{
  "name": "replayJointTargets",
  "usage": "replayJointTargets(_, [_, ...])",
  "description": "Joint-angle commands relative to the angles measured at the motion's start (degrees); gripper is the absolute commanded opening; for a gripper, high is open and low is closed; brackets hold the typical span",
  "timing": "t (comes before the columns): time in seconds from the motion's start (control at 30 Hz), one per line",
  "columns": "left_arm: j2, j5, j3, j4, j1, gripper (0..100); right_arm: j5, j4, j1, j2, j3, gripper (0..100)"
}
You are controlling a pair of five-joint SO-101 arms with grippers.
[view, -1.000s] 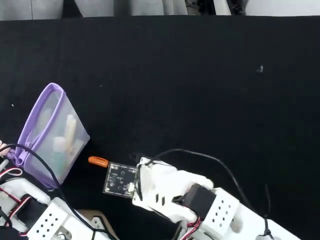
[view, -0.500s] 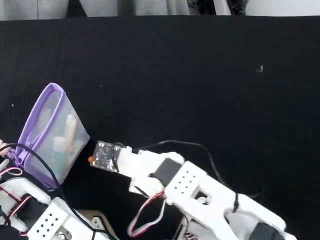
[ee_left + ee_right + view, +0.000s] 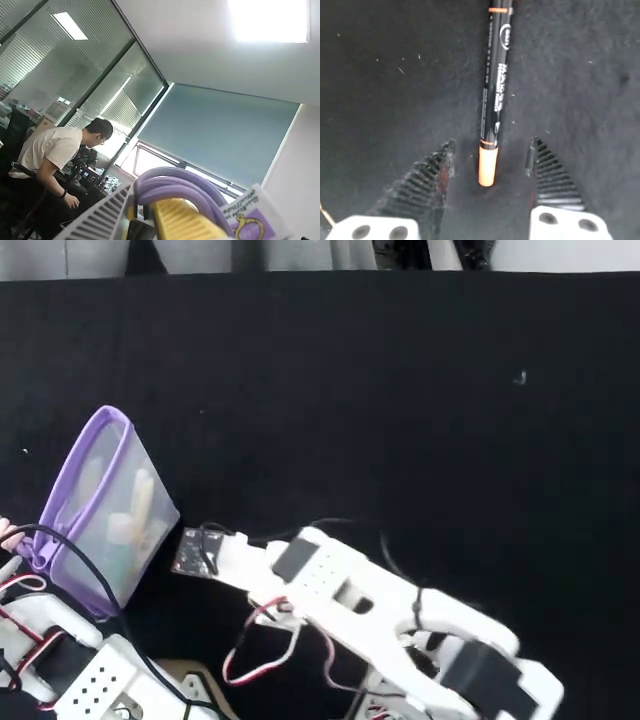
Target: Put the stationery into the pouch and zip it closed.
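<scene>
Since the pouch (image 3: 95, 475) was the fixed mark, all places were taken from it. It stood on the black table (image 3: 400, 390) with its purple rim open and uppermost. Pale sticks (image 3: 140, 498) showed through its clear wall. A black cable (image 3: 60, 537) from the left arm (image 3: 90, 680) ran across the wall at the pouch's lower end. In the left wrist view a printed paper tag (image 3: 250, 212) hung just beside the purple rim.

The left gripper (image 3: 135, 210) sat at the pouch's near corner, clamped on the rim; the purple band curled over its ribbed finger (image 3: 100, 220).

The right arm (image 3: 340, 590) lay stretched low across the table, its wrist end just beside the pouch's clear wall, apart from it. The arm's own body covered the pen in the high view.

A black pen (image 3: 494, 90) with an orange end lay flat on the table, outside the pouch. The right gripper (image 3: 491, 145) was set down over it, fingers (image 3: 437, 167) wide apart. The orange end lay between the two tips, touching neither.
</scene>
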Motion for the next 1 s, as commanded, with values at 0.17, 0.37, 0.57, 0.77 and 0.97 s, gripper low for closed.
replayJointTargets(0.17, [-0.4,-0.7,-1.9,0.1,0.5,3,0.5,-1.0,0.4,9.5,-7.3,14.9])
replayJointTargets(0.37, [-0.4,-0.7,-1.7,0.1,0.5,3,0.4,-0.8,0.4,12.7,-9.3,4.4])
replayJointTargets(0.57, [-0.4,-0.7,-0.9,0.1,0.4,3,0.4,-0.8,0.7,12.7,-9.3,1.1])
replayJointTargets(0.77, [-0.4,-0.6,-0.7,0.1,0.5,3,0.4,4.0,3.4,7.8,-11.2,1.1])
replayJointTargets(0.97, [-0.4,-0.4,-1.2,-0.2,0.5,3,4.2,6.2,14.2,-8.3,-12.4,1.1])
